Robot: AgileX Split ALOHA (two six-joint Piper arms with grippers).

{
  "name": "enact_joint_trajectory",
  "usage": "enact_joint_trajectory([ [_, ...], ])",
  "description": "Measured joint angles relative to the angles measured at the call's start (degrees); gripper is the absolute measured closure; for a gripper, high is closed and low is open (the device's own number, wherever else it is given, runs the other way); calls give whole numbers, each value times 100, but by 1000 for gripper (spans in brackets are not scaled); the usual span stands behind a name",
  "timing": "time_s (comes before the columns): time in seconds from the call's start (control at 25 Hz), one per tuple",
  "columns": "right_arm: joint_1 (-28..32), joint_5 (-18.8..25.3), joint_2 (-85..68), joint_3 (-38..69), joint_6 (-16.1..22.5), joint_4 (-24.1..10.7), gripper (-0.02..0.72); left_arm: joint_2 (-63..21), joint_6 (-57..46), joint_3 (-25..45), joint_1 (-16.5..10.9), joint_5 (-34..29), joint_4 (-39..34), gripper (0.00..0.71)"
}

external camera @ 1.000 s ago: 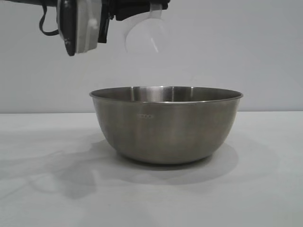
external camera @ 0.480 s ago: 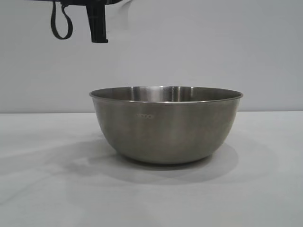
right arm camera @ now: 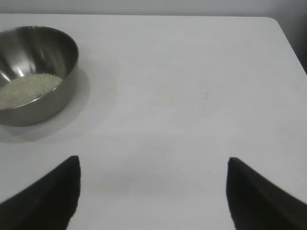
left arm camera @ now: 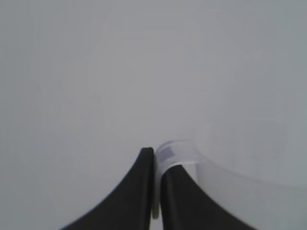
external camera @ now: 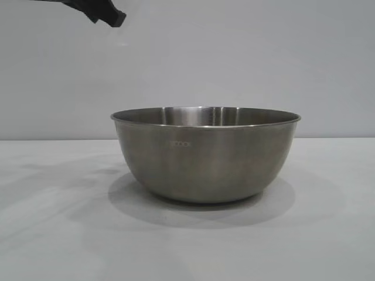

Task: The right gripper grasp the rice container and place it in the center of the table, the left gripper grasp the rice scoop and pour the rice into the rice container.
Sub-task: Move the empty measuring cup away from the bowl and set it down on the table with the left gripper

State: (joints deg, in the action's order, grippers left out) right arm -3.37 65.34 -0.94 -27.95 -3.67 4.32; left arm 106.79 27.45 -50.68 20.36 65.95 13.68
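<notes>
1. Rice container [external camera: 205, 153]: you have a wide steel bowl standing upright on the table [external camera: 53, 234], roughly mid-table in the exterior view. Judged stiff and smooth-walled, so probably slippery; the thin rim is your only real purchase, one finger inside and one outside.
2. Contents: the right wrist view shows a low mound of rice [right arm camera: 26, 89] covering the bowl's floor, far below the rim. The load looks light, but a tilt would send the grains sliding.
3. Rice scoop [left arm camera: 225, 167]: thin translucent plastic, judged very light and a little flexible. Take it by the side loop (where it is held now), not by the cup wall, which could squash or slip.
4. Left gripper [left arm camera: 154, 165]: the jaws are pinched together on the scoop's loop handle. In the exterior view only a dark tip of that arm shows, at the top left, well above and to the side of the bowl.
5. Scoop contents: you cannot tell from the left wrist view whether any grains remain in the cup.
6. Right gripper [right arm camera: 152, 191]: fingers spread wide, holding nothing, hanging over bare table well apart from the bowl.
</notes>
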Motion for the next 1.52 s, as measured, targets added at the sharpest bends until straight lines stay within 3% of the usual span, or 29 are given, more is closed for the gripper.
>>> enact_joint_trajectory([
  [0.56, 0, 0, 0, 0, 0, 0, 136, 35, -1639, 1196, 0, -164, 482, 710],
  [1.2, 0, 3, 0, 0, 0, 0, 136, 1319, -2474, 1672, 0, -103, 371, 710],
  [1.52, 0, 3, 0, 0, 0, 0, 136, 1557, -2580, 1672, 0, -79, 333, 710],
])
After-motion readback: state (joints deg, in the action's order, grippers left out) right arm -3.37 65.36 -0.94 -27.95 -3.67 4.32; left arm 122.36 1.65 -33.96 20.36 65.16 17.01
